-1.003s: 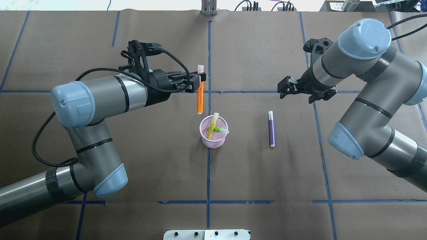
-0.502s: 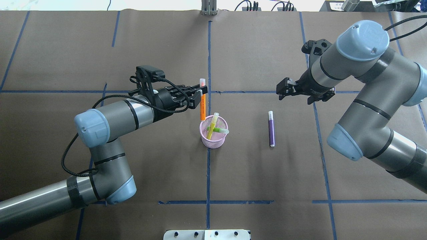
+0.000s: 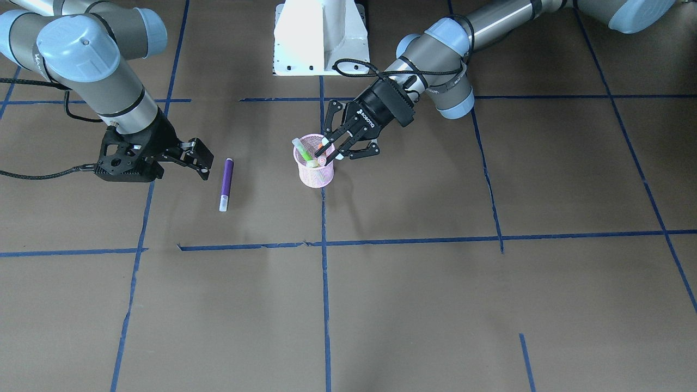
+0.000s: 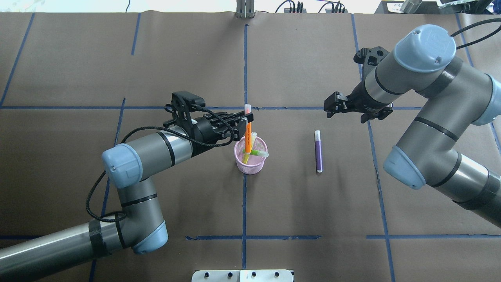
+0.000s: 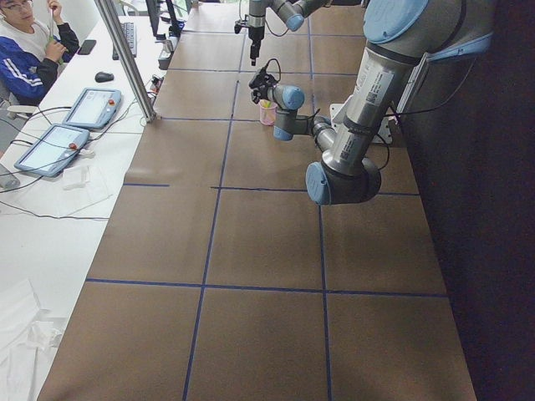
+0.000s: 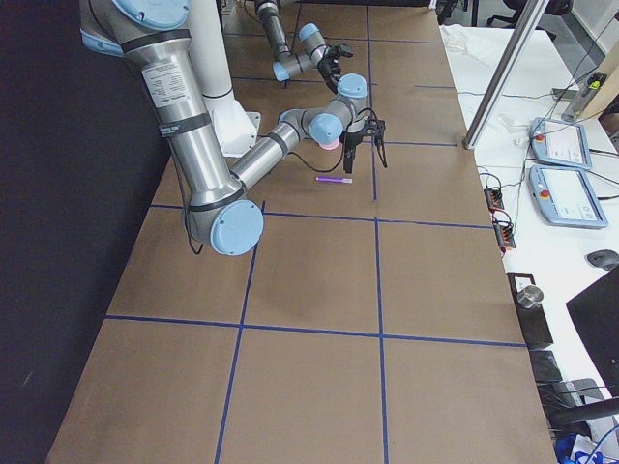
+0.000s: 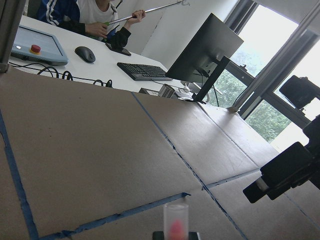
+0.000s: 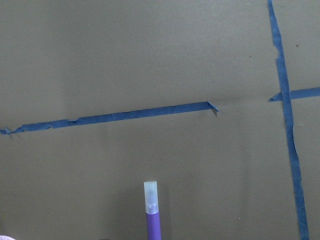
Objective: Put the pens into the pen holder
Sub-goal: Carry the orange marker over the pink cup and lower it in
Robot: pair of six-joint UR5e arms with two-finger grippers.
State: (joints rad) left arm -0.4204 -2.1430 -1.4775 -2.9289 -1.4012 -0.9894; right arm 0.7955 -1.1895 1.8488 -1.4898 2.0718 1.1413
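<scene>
Insertion step being judged in hand. Brown papered tabletop (image 4: 156, 58). Released right end effector (image 3: 199, 160) hovering near slim purple marker pen (image 4: 318, 152), lying flat. Slim orange marker pen (image 4: 248, 135) being held upright by clenched left end effector (image 4: 247, 116), tip at mouth of small pink wire-mesh pen holder (image 4: 250, 166). Next: release being called for.

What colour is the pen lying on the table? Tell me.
The pen is purple, pale cap; overhead view shows it best.

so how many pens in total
4: yellow pen and green pen in the pen holder, orange pen in the left gripper over it, purple pen lying on the table.
</scene>
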